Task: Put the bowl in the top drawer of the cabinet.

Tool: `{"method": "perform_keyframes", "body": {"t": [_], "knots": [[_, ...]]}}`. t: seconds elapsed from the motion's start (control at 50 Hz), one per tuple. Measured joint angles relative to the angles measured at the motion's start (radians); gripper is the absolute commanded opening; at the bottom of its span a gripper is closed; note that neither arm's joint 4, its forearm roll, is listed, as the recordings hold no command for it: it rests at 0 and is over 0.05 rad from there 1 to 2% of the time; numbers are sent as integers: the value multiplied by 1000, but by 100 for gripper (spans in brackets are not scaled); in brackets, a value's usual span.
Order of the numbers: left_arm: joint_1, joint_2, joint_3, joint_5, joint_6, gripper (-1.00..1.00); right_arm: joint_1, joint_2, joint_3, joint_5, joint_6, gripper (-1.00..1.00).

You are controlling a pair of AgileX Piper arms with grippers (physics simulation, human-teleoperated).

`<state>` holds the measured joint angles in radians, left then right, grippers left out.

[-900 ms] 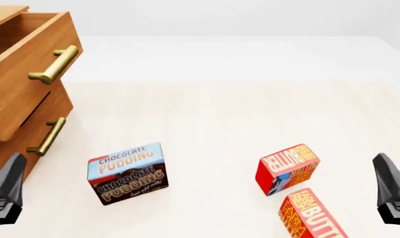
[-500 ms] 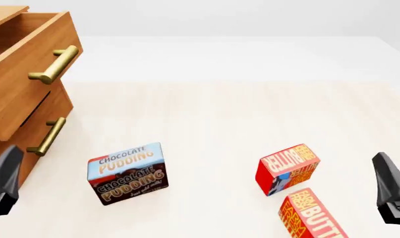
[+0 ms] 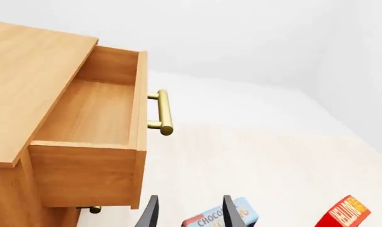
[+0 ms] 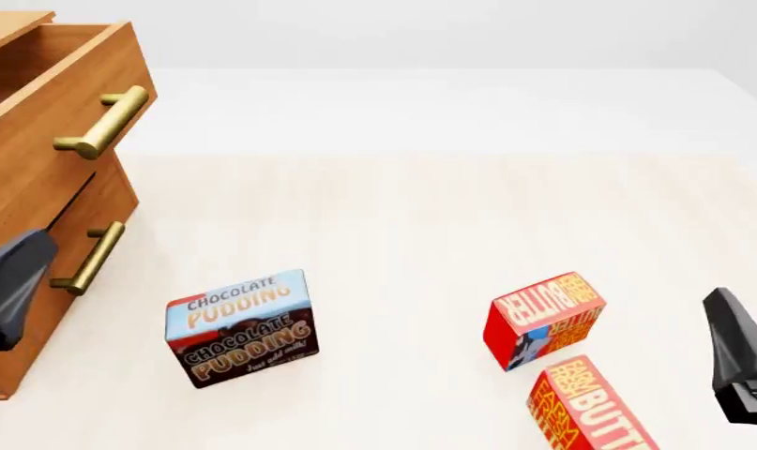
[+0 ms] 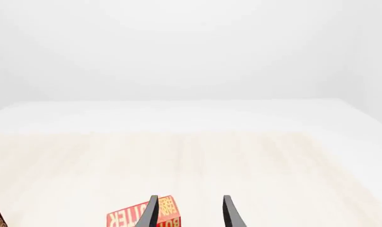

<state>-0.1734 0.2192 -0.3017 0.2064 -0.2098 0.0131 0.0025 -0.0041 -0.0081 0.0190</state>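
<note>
Left wrist view: the cabinet (image 3: 26,94) stands with its top drawer (image 3: 93,137) pulled out, the wooden floor of the drawer bare as far as can be seen, and its brass handle (image 3: 164,112) sticking out from the drawer front. The left pincer (image 3: 189,213) looks toward this drawer from a raised position, its two dark fingers (image 3: 150,213) standing apart with nothing between them. Beyond the fingertips lie the chocolate pudding box (image 3: 219,218) and a red butter box (image 3: 344,213) on the pale surface (image 3: 266,161). The bowl shows nowhere in this view.

Front view: the left pincer (image 4: 9,286) comes in at the left edge, lifted and tilted in front of the cabinet's (image 4: 34,141) lower drawer, beside the lower handle (image 4: 88,258). The top drawer (image 4: 52,112) projects open above it. The right pincer (image 4: 744,361) sits low at the right edge, well apart from the cabinet. The chocolate pudding box (image 4: 240,326) rests left of centre; one butter box (image 4: 543,317) and a second butter box (image 4: 588,408) lie close together toward the right. No bowl is visible on the surface (image 4: 403,225).

Right wrist view: the right pincer (image 5: 189,213) points level across the surface (image 5: 191,161), its fingers (image 5: 228,212) apart and holding nothing, with the butter box (image 5: 143,218) just beyond the tips.
</note>
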Motion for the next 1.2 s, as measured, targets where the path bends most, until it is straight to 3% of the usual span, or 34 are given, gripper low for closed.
{"method": "perform_keyframes", "body": {"t": [0.64, 0.86, 1.2], "knots": [[-232, 67, -187, 134, 139, 100, 0, -1, 0, -8, 3, 100], [-270, 71, -206, 148, 150, 100, -1, -2, 0, -11, 1, 100], [-377, 198, -185, 86, 179, 100, 1, -2, 0, -13, 3, 100]]}}
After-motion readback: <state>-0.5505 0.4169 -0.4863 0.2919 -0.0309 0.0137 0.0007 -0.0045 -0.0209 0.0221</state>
